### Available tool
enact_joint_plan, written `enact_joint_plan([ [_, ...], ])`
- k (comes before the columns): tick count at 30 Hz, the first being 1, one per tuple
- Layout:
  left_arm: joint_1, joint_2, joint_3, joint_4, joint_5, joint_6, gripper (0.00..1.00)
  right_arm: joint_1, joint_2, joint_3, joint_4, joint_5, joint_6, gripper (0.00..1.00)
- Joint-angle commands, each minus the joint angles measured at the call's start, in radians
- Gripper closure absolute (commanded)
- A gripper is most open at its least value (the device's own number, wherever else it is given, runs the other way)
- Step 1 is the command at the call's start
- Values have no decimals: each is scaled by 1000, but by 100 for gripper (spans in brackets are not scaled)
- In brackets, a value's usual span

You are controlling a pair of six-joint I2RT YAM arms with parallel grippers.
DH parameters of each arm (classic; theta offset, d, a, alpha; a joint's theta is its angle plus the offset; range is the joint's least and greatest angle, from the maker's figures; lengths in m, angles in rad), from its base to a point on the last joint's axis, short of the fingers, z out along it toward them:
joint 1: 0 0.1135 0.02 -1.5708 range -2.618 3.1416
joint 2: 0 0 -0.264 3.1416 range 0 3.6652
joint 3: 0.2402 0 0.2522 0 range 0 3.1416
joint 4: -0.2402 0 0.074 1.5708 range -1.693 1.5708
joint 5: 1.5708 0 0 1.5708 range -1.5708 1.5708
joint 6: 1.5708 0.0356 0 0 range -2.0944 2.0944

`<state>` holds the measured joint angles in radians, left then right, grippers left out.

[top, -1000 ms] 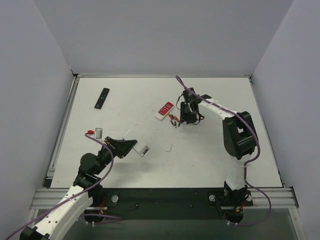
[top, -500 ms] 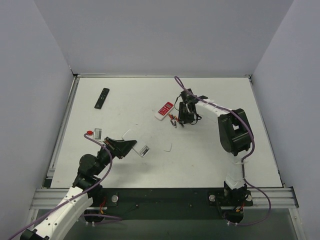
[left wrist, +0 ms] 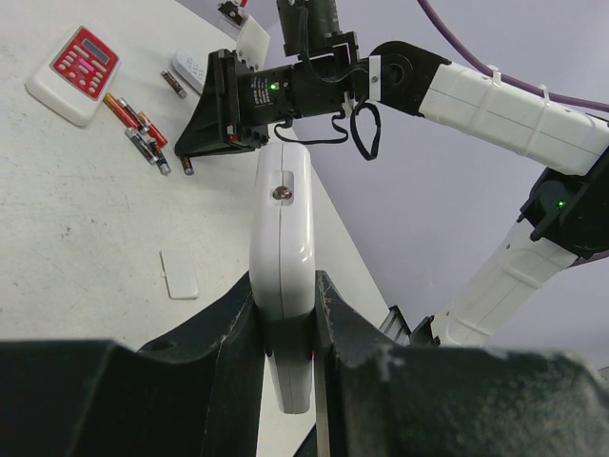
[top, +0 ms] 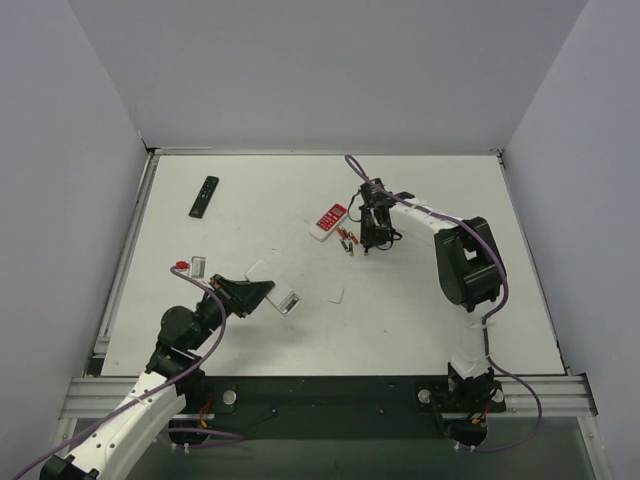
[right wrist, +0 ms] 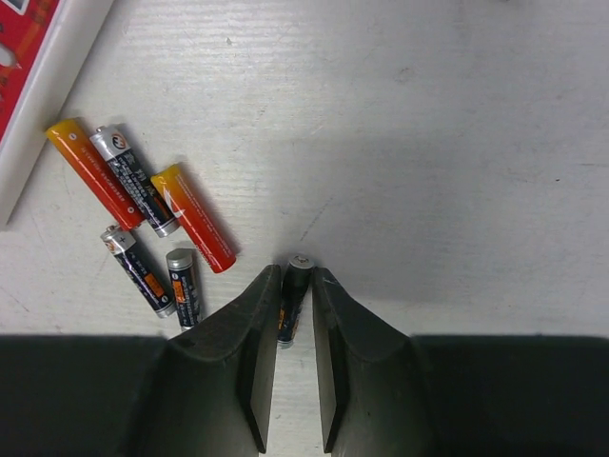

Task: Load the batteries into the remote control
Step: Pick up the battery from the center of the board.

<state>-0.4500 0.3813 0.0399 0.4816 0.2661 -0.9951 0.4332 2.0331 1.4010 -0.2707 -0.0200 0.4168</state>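
Right wrist view, nearest first: squeezing one dark battery point(right wrist: 292, 309) with the right gripper point(right wrist: 294, 278), one finger tight on each side. Lying flat on the white table point(right wrist: 457, 143), long way running from 6 to 12, shiny tip at 12, in line with the fingers. Looks ready to lift. Further out at 10 o'clock, five loose batteries point(right wrist: 195, 219), just beside the red-and-white remote point(right wrist: 33, 76) at 11.

Left wrist view: clamping the white remote control point(left wrist: 281, 219) on its thin edge with the left gripper point(left wrist: 285, 295), long way pointing to 12. Past it at 10 o'clock, a small white cover point(left wrist: 179, 274) flat on the table.

Top view: held remote well apart from the batteries, down at 8 o'clock. Closer to them with the right arm.
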Motion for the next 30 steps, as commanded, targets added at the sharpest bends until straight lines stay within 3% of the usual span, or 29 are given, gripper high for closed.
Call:
enact_joint_plan([
  [1, -1, 11, -94, 51, 9, -11, 100, 13, 7, -2, -93, 74, -64, 83],
  [10, -1, 34, -92, 63, 10, -19, 100, 18, 76, 85, -148, 104, -101, 84],
  [16, -1, 48, -89, 68, 9, -27, 100, 27, 64, 75, -159, 121, -111, 98],
  [22, -1, 80, -92, 103, 5, -57, 100, 51, -94, -43, -33, 83, -78, 100],
  [30, -3, 67, -121, 158, -27, -114, 100, 128, -460, -318, 247, 68, -3, 100],
])
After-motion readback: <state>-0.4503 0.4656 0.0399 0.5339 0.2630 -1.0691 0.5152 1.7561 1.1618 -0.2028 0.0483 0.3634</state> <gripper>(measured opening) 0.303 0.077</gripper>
